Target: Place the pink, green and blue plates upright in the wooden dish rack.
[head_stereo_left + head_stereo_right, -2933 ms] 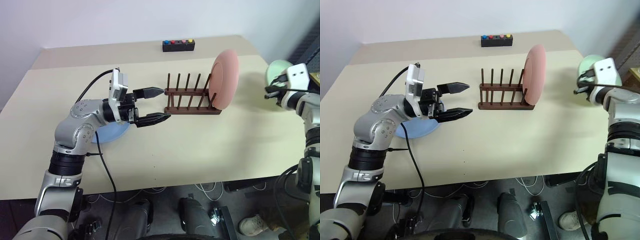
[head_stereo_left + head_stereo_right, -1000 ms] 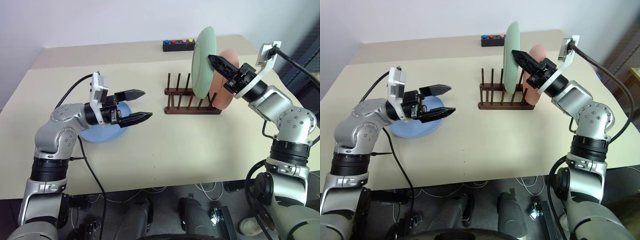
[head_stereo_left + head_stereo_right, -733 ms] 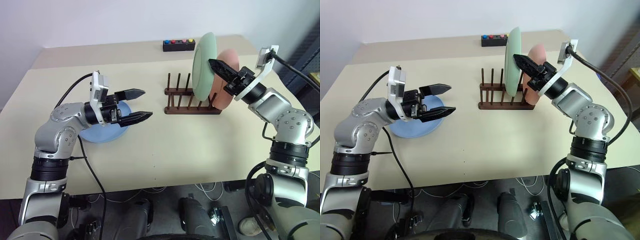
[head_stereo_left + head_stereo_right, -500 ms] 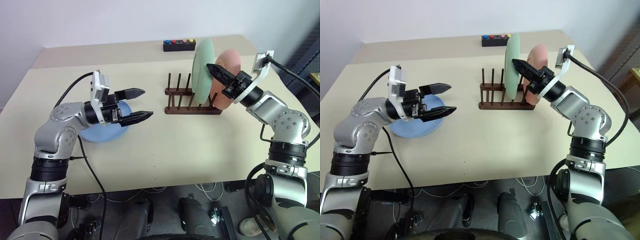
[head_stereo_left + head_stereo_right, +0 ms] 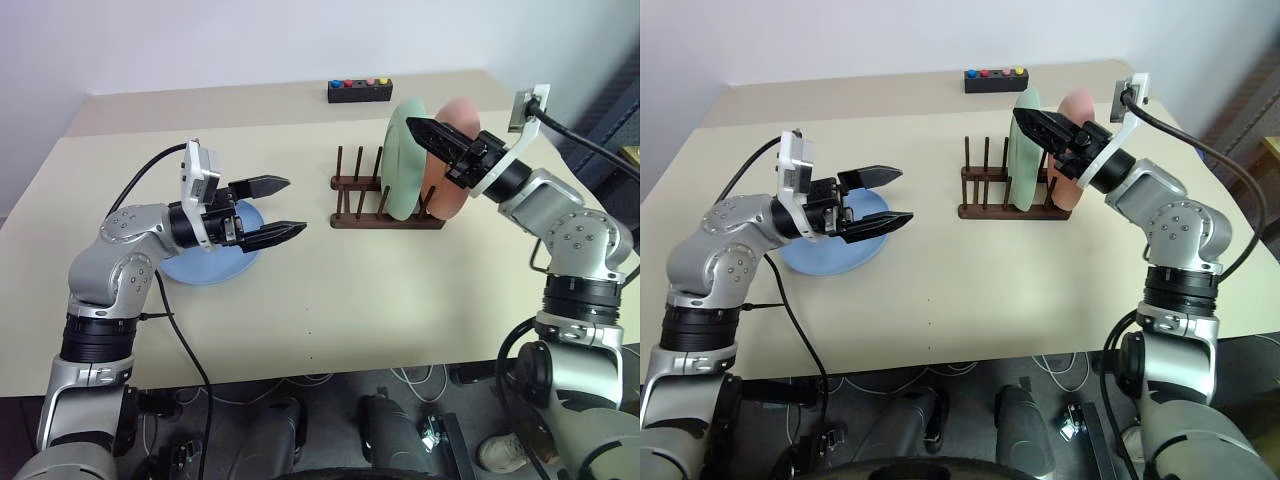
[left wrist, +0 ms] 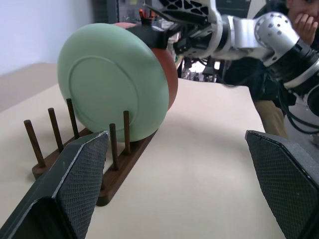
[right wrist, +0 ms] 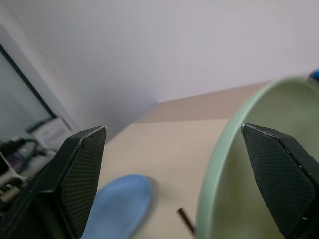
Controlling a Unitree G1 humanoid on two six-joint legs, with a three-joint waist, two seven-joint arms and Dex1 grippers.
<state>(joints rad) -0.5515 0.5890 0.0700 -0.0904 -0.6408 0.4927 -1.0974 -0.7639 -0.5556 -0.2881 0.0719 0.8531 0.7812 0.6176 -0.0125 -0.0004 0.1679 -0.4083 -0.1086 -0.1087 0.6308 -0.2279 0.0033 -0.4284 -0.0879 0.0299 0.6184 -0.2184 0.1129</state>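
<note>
2 plates are standing in the rack (image 5: 385,215) now: right gripper (image 5: 432,140) is springing open, releasing green (image 5: 400,160) at pink's (image 5: 455,155) 9 o'clock; left gripper (image 5: 283,208) is waiting open over blue (image 5: 200,268).

Pale mint green plate (image 5: 401,160), matte and plain. Salmon pink plate (image 5: 453,165), also plain, showing at three o'clock of the green one. Light blue plate (image 5: 205,262), unpatterned. Dark brown wooden dish rack (image 5: 372,205). Cream-beige table (image 5: 400,290), with a darker tan band along its far edge. Black box (image 5: 358,92) at twelve o'clock, topped with blue, red, pink and yellow buttons. Black fingers with a fine cross-hatched texture on left gripper (image 5: 280,209) and right gripper (image 5: 1032,128). Silver-grey arms, black cables.
</note>
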